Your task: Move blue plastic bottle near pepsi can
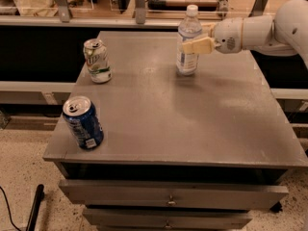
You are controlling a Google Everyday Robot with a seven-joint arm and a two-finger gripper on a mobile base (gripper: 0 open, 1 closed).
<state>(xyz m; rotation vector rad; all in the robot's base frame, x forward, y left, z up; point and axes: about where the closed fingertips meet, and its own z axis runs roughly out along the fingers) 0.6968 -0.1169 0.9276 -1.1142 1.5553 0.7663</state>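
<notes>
The blue plastic bottle, clear with a white cap and a pale label, stands upright at the far middle of the grey table. My gripper reaches in from the right at the height of the bottle's label, and its cream tip overlaps the bottle's front. The pepsi can, dark blue with a silver top, stands upright at the table's near left corner, far from the bottle.
A silver-white-green can stands at the far left of the table. My white arm stretches over the far right edge. Drawers sit under the tabletop. A railing and shelving run behind the table.
</notes>
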